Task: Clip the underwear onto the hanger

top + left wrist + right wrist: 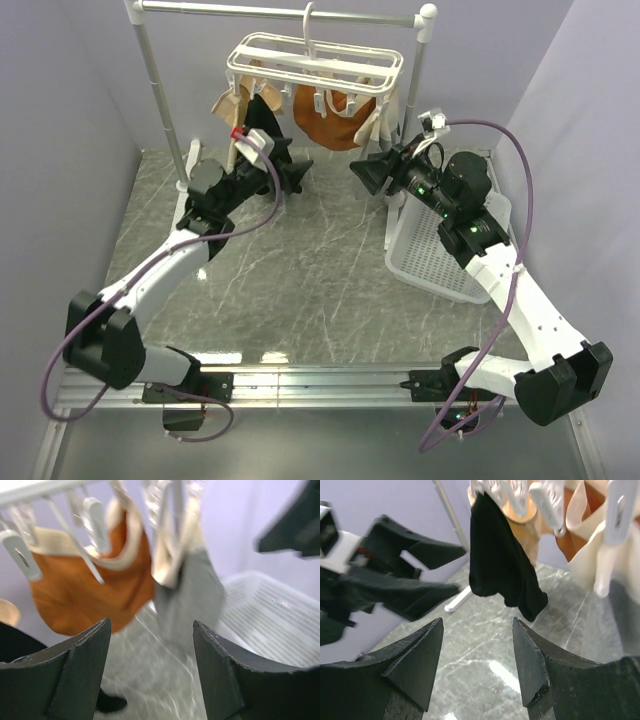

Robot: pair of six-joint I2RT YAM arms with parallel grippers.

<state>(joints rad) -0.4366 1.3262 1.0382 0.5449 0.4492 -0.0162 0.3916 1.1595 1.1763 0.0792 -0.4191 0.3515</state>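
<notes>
- The underwear (500, 565) is seen hanging from the left end of the hanger (315, 60). Its upper edge is held up among the white clips, and its lower part droops free above the marbled table (300, 270).
- From the right wrist view, the black fabric is found ahead of and above the right gripper (477, 622), well apart from it and roughly in line with the gap between the fingers.
- The right gripper's fingers are spread fairly wide. Nothing is held between them and nothing is touched.
- The left gripper (290, 168) is raised just below and in front of the underwear (268, 100). In the right wrist view it is near the fabric's left side, but contact cannot be made out.
- In the left wrist view, the left gripper (150, 625) is likewise spread wide with only bare table and blurred background between its fingers. No fabric is gripped.
- An orange garment (330, 120) and beige garments (232, 100) are clipped further along the rack.
- The hanger is hooked onto a metal rail stand (280, 12).
- A white laundry basket (440, 255) is set on the table at the right, under the right arm.
</notes>
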